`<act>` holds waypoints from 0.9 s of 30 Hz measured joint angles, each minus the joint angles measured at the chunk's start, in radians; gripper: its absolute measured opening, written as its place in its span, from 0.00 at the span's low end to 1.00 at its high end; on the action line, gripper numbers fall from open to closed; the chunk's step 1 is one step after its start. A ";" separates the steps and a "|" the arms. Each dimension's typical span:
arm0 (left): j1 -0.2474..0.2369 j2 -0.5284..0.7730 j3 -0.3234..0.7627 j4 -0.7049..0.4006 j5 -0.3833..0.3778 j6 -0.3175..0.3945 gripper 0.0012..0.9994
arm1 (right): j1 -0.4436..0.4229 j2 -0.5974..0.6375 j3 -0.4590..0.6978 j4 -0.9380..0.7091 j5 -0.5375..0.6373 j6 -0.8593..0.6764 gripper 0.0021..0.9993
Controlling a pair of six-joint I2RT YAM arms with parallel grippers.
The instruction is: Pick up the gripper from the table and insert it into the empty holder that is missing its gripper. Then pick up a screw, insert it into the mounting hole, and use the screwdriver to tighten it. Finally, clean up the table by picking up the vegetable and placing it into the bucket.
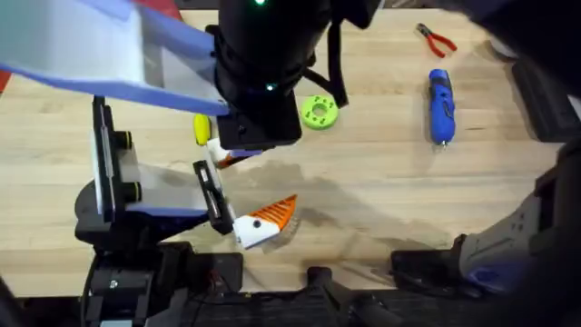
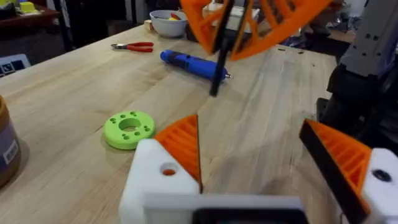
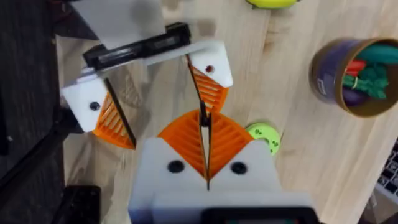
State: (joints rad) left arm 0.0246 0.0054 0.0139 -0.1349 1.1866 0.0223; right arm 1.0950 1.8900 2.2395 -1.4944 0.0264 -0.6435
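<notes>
Nearest the desk's [image 1: 381, 195] front edge: left pincer [image 2: 249, 124] spread wide, nothing between its tips. Orange ribbed fingers [image 2: 181, 146] seated on both of its white blocks [image 2: 155, 180], each with a black face.

Directly above it: right pincer [image 3: 205, 146], pressed narrow, orange pads together with a thin dark strip between them; cannot tell whether anything is clamped there.

Just beyond, toward the desk's middle: green round disc [image 1: 319, 112] with holes, lying flat.

Left of the disc, partly under the dark right arm: yellow vegetable [image 1: 201, 127], lying on the bare wood, apart from the bucket [image 3: 357, 74].

Near the vegetable and the disc, touching neither: that dark blue bucket, upright, tan-rimmed, green and red items inside.

Farther out, toward the desk's right edge: blue screwdriver [image 1: 440, 106], lying flat.

Beyond it, by the far right corner: red-handled pliers [image 1: 436, 39].

Farthest off, at the far edge: white bowl [image 2: 168, 23] holding yellow and red bits.
</notes>
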 joint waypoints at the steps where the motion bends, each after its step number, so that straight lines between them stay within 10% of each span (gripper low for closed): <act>1: 0.000 0.000 0.000 0.000 0.000 0.000 0.99 | 0.000 0.000 0.000 0.000 -0.008 -0.014 0.00; 27: 0.000 0.000 0.000 0.000 0.000 0.000 0.99 | 0.006 0.071 0.000 0.032 -0.035 -0.120 0.00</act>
State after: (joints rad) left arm 0.0246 0.0051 0.0139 -0.1349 1.1866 0.0223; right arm 1.1015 1.9613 2.2395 -1.4620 -0.0087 -0.7635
